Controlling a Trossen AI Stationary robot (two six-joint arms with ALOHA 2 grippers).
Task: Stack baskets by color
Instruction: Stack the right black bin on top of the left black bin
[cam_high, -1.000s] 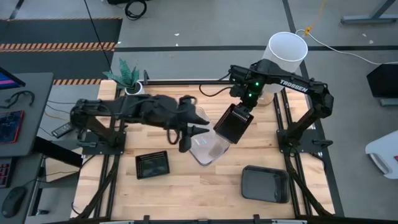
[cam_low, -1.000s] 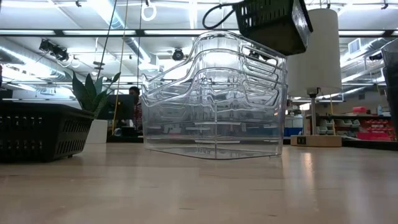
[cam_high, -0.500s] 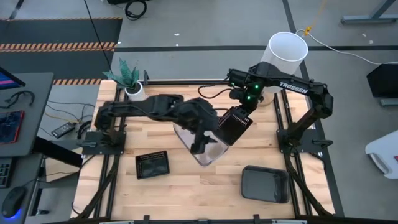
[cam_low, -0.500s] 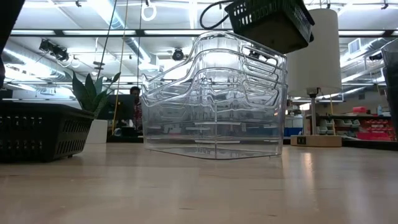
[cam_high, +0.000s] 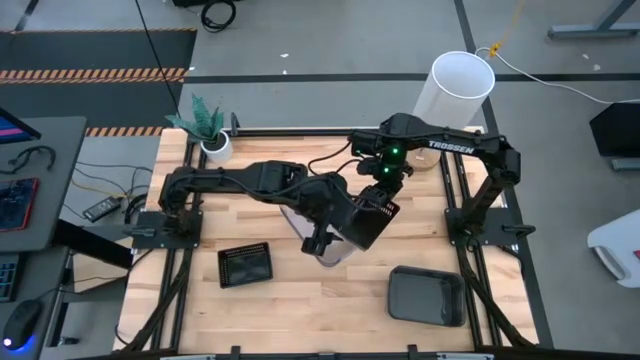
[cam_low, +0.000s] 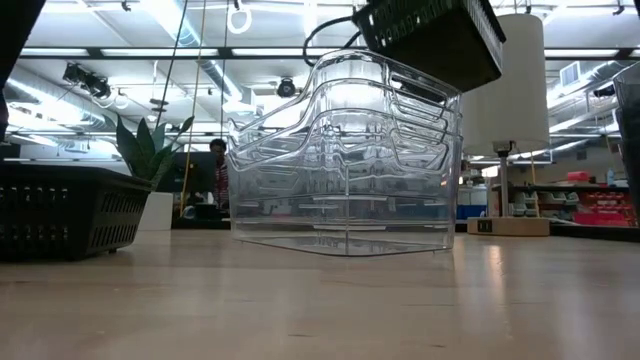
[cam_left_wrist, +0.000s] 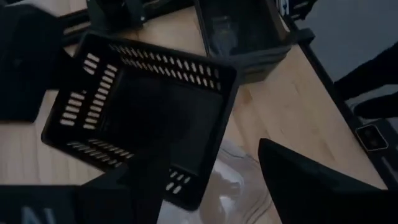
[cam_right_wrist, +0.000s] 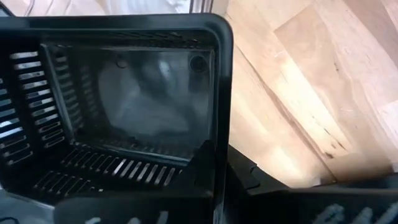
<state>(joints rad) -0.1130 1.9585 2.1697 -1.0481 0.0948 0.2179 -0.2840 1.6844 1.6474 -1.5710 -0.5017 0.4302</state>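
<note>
Right jaws (cam_high: 383, 197) pinch black basket (cam_high: 367, 218) — aloft.

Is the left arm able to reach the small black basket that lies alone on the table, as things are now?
Probably yes. The left gripper is open and empty, above the clear baskets. The black basket on the table lies on its side of the table, with bare wood between them and nothing over it.
</note>
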